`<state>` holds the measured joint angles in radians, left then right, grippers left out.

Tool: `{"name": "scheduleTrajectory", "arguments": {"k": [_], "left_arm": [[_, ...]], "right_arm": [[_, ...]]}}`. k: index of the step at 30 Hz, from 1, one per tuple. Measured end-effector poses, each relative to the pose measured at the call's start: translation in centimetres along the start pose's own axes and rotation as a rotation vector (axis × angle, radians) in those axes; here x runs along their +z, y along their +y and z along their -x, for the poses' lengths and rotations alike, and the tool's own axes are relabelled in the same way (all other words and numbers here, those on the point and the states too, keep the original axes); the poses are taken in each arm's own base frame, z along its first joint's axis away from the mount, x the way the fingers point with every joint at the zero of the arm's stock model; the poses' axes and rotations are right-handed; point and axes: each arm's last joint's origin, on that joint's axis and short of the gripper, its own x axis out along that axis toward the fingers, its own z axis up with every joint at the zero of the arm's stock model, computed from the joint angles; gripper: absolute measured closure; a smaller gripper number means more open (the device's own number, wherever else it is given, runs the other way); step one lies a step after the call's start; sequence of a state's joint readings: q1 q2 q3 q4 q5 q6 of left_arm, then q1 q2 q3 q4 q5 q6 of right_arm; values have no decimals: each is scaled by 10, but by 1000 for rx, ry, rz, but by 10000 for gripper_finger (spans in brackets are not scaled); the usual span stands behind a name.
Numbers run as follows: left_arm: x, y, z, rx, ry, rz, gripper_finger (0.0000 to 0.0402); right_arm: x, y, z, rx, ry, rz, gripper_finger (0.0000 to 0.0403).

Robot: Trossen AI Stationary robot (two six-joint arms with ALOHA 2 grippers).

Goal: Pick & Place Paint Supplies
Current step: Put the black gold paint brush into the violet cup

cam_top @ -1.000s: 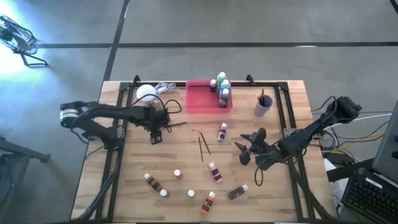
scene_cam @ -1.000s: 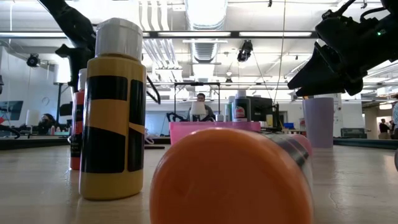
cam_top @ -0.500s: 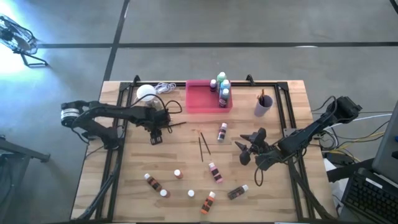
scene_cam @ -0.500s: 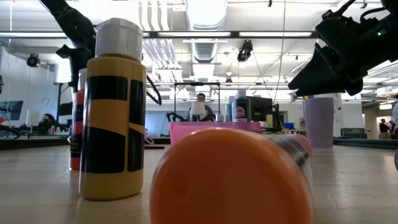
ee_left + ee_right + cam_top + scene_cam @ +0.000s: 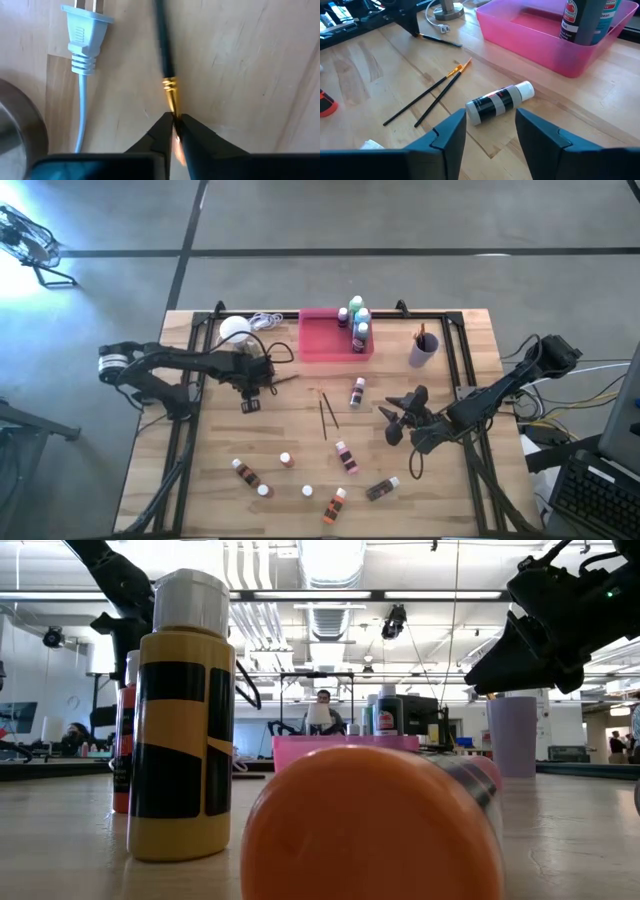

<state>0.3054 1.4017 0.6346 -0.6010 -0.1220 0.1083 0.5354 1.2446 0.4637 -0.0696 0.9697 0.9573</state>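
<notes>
One camera looks straight down on the whole table point(image 5: 200, 480). Another sits at tabletop level, close behind a yellow bottle point(image 5: 182, 720). The left wrist camera looks closely down at the wood, the right one across the table; overhead and right wrist share the pink tray point(image 5: 530, 40).

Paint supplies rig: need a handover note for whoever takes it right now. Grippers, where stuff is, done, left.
Left gripper: shut on a paintbrush at its gold ferrule, on the table beside the lamp's plug.
Right gripper: open, hovering over the table, facing a lying black-and-white bottle; holds nothing.
Done: four bottles stand at the right end of the pink tray; a lilac cup holds at least one brush.
Left: two brushes mid-table, the bottle by the tray, and seven more small bottles across the front.
</notes>
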Motion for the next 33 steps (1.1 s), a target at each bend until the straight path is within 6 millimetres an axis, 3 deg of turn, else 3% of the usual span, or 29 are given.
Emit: {"name": "scheduleTrajectory", "arguments": {"k": [4, 17, 27, 33], "left_arm": [[0, 1, 0, 16, 2, -12, 391], [-1, 2, 8, 28, -3, -19, 396], [22, 4, 42, 104, -84, -44, 395], [38, -7, 64, 191, -141, -154, 395]], "right_arm": [[0, 0, 0, 0, 0, 0, 248], [0, 0, 0, 0, 0, 0, 288], [0, 0, 0, 1, 0, 0, 323], [0, 0, 0, 1, 0, 0, 342]]}}
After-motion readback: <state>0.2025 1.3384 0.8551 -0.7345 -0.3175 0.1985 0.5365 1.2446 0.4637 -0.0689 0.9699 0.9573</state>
